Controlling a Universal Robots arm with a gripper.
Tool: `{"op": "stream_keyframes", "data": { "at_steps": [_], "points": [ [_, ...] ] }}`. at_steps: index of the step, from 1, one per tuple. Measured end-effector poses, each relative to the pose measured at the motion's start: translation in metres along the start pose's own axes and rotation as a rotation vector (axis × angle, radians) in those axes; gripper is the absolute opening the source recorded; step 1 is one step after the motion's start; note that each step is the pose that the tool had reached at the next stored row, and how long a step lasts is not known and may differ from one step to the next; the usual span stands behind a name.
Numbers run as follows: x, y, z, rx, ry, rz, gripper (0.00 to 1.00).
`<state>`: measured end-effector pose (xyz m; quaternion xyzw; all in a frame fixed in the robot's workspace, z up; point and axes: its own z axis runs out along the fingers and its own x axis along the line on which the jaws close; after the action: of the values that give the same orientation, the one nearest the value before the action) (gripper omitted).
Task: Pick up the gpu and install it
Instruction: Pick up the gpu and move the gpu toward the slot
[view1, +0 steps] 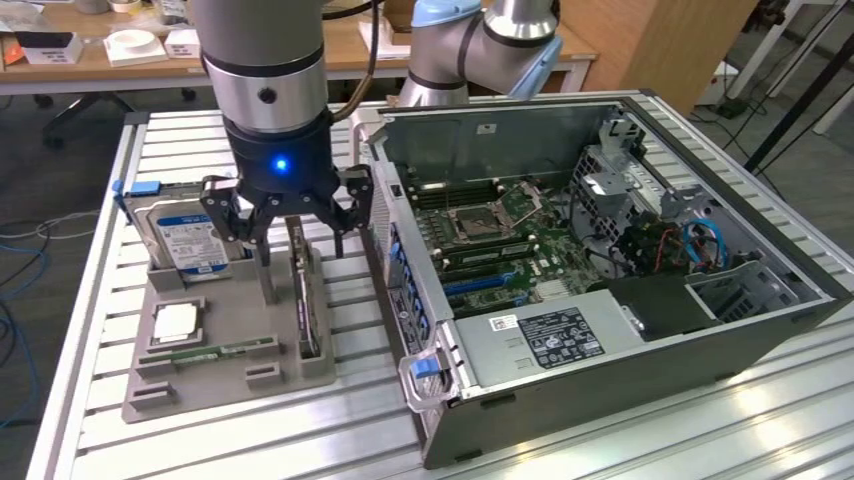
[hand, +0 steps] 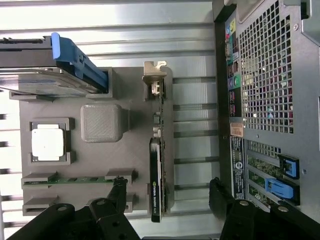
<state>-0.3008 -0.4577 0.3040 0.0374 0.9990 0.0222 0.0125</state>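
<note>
Spread wide and empty, the gripper (view1: 296, 245) hangs low over the grey parts tray (view1: 214, 385), straddling the gpu (view1: 308, 305). That card stands on edge in a slot along the tray's edge nearest the computer case (view1: 601, 330), bracket at the end by the hard drive (view1: 190, 235). Its long axis runs along that edge, across the line between the fingers (hand: 116, 195), so they face its flat sides; no contact shows.

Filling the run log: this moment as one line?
stage: pre-grasp | fingers: open, over gpu | gpu: on edge in grey holder, not held | computer case: open, beside holder
</note>
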Motion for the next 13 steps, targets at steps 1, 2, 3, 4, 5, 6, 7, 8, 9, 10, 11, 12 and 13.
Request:
{"op": "stream_keyframes", "data": {
  "at_steps": [1,2,3,4,5,6,7,8,9,10,11,12,13],
  "points": [
    [0.0000,0.0000,0.0000,0.0000,0.0001,0.000,0.76],
    [0.0000,0.0000,0.0000,0.0000,0.0001,0.000,0.76],
    [0.0000,0.0000,0.0000,0.0000,0.0001,0.000,0.76],
    [0.0000,-0.0001,0.0001,0.0002,0.0002,0.000,0.76],
    [0.0001,-0.0001,0.0004,0.0001,0.0001,0.000,0.76],
    [0.0000,-0.0001,0.0007,0.0000,0.0001,0.000,0.76],
    [0.0000,-0.0001,0.0010,0.0000,0.0000,0.000,0.76],
    [0.0000,-0.0001,0.0014,-0.0001,0.0000,0.000,0.76],
    [0.0001,-0.0001,0.0017,0.0000,0.0000,0.000,0.76],
    [0.0000,-0.0001,0.0021,-0.0001,0.0000,0.000,0.76],
    [0.0001,-0.0001,0.0025,0.0000,0.0000,0.000,0.76],
    [0.0001,-0.0002,0.0030,0.0000,0.0000,0.000,0.76],
    [0.0001,-0.0002,0.0035,-0.0001,0.0000,0.000,0.76]
  ]
}}
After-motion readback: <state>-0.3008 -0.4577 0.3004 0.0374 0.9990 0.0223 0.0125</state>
